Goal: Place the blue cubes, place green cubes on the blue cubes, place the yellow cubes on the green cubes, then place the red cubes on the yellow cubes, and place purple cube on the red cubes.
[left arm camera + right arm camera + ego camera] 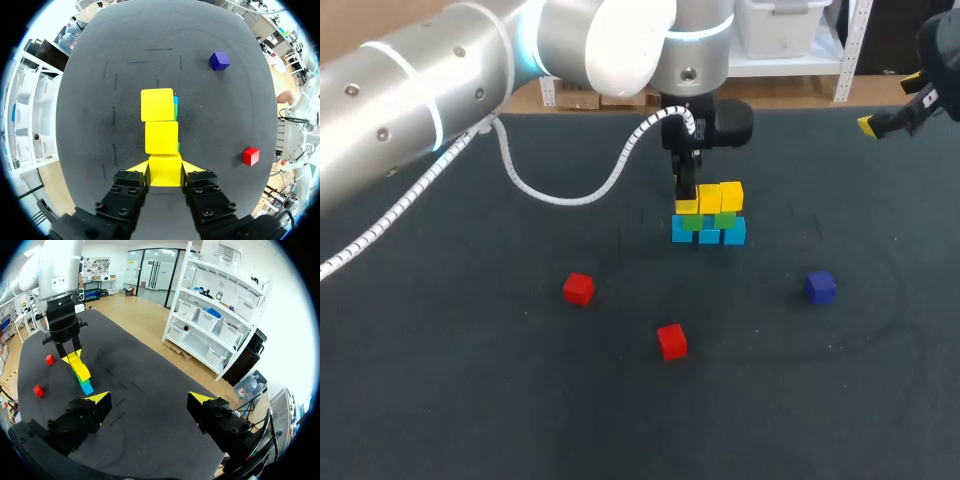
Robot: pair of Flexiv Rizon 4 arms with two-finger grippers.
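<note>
Left wrist view: grasping a small yellow cube [165,172] from both sides with the left end effector [165,167], in line with two other yellow cubes [159,120] atop the green cubes [708,221] and blue cubes [708,235], presumably completing that layer. Right end effector [150,399] spread wide, well apart, likely keeping clear.

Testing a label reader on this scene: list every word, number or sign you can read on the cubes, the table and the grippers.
None can be read.
The yellow cubes, green cubes, blue cubes, red cubes and purple cube have plain faces.
The table carries only short dark dashes, no characters.
The left gripper and right gripper show no print.
</note>
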